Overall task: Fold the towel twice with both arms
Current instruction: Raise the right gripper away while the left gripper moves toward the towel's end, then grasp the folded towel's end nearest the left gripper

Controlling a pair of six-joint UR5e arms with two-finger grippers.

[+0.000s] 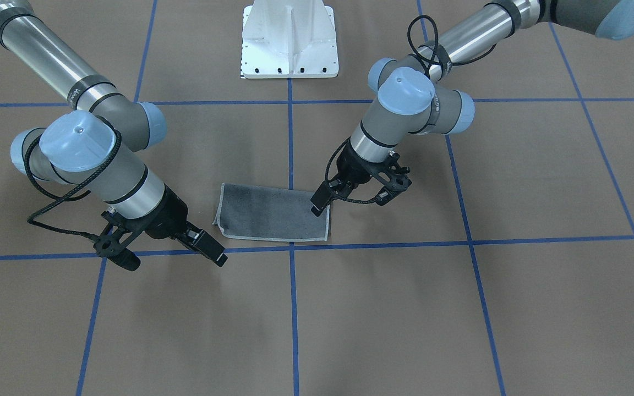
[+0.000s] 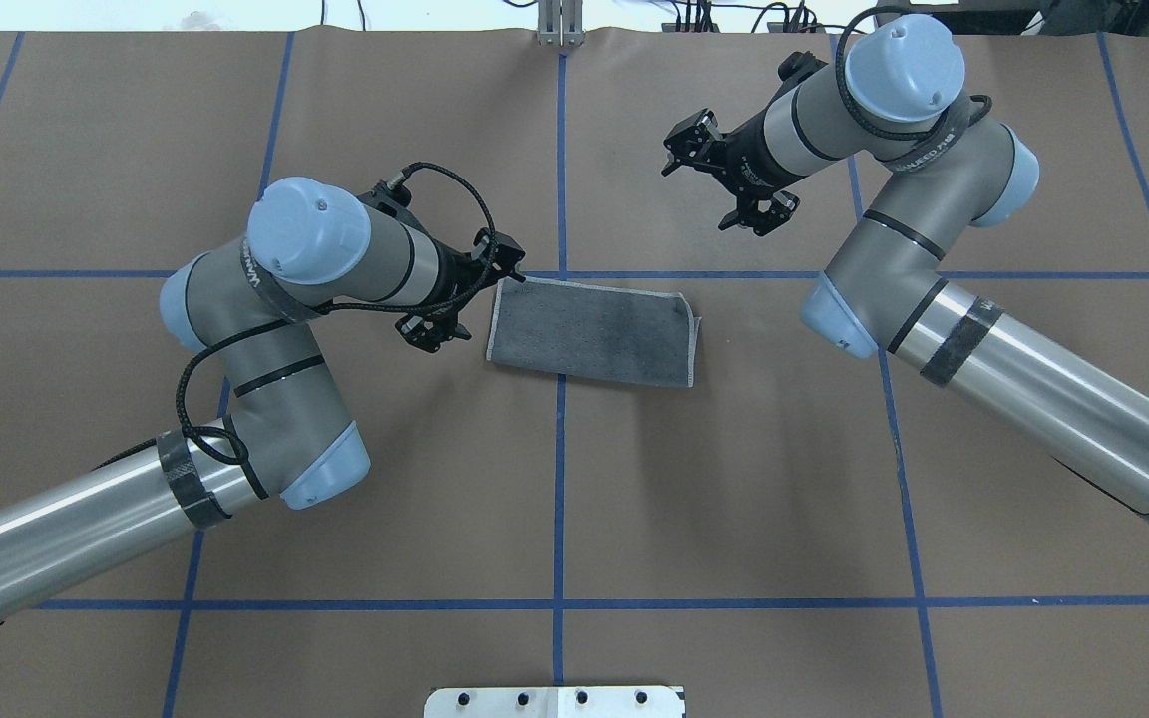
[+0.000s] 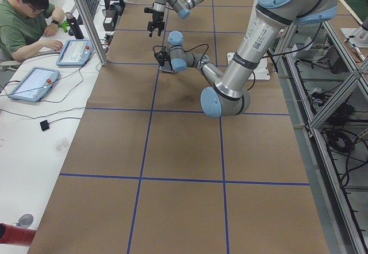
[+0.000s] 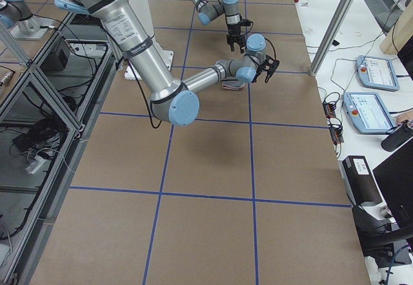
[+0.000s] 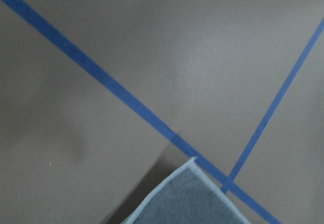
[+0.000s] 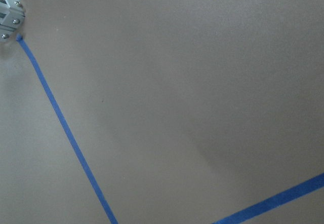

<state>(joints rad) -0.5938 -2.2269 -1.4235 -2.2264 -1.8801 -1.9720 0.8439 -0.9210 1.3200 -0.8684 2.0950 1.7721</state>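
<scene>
The work table (image 2: pixel 734 479) is covered in brown paper, marked into squares with blue tape (image 2: pixel 559 499). Along one side runs a white desk (image 3: pixel 34 127) with two control tablets (image 3: pixel 33 83), where a person (image 3: pixel 23 27) in green sits. On the other side, open metal racking (image 3: pixel 333 122) holds tangled cables (image 3: pixel 345 145).

Small dark grey terry-cloth towel (image 2: pixel 589 331), nubbly and matt, with a smoother light grey hem, on a matt brown paper table covering (image 2: pixel 734 479) crossed by blue tape lines (image 2: pixel 560 499). The silver-grey tubular left arm (image 2: pixel 56 529) and right arm (image 2: pixel 1053 389) are satin-sheen metal with smooth light blue plastic caps (image 2: pixel 308 231) and black braided cables (image 2: pixel 183 399).
</scene>
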